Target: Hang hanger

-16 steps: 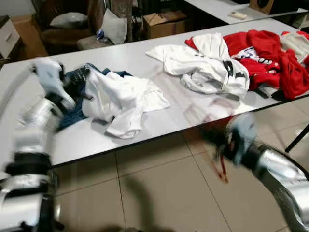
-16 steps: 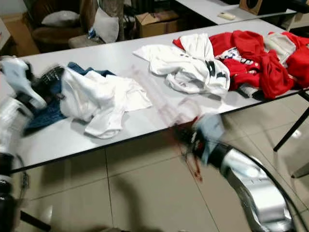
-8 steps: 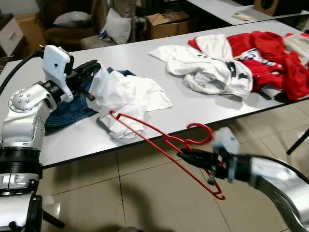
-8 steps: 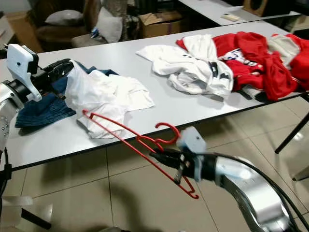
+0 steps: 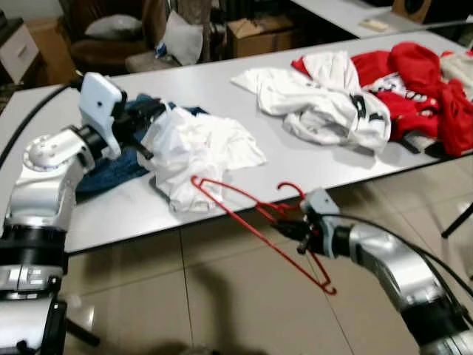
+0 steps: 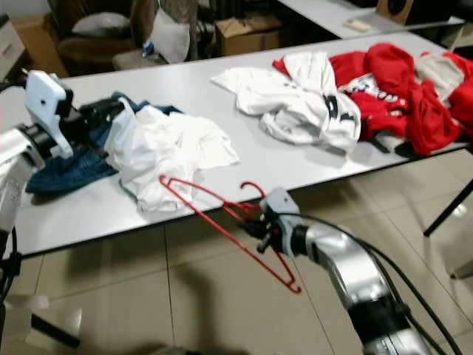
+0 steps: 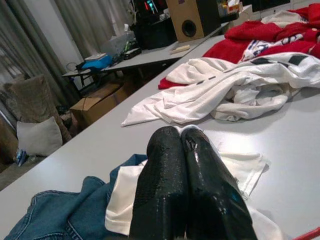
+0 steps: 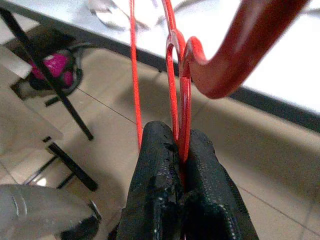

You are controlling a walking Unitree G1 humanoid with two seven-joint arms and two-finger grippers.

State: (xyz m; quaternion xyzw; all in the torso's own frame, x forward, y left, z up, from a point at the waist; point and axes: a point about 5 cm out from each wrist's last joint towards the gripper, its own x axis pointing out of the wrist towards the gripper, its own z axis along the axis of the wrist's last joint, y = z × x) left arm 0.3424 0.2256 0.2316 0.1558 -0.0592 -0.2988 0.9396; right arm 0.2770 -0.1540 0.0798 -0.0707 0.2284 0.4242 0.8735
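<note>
A red wire hanger (image 5: 222, 190) hangs in the air in front of the table's near edge, its hook (image 5: 290, 187) pointing up. My right gripper (image 5: 293, 228) is shut on the hanger's neck just below the hook; the right wrist view shows the red wire (image 8: 181, 107) pinched between both fingers. The hanger's far end reaches a crumpled white shirt (image 5: 196, 148) lying on the grey table (image 5: 295, 159). My left gripper (image 5: 148, 112) is at the shirt's upper edge, fingers (image 7: 175, 185) shut, and the cloth rises to a peak at their tips.
Blue jeans (image 5: 111, 166) lie under the shirt on the left. A heap of white garments (image 5: 325, 107) and red clothes (image 5: 414, 81) covers the table's right side. Behind stand a cardboard box (image 5: 255, 33) and an armchair (image 5: 111, 29). Tiled floor (image 5: 222, 296) lies below.
My right gripper has carried the hanger down and left, closer to the table edge and the white shirt. The left gripper has shifted slightly right with the shirt.
</note>
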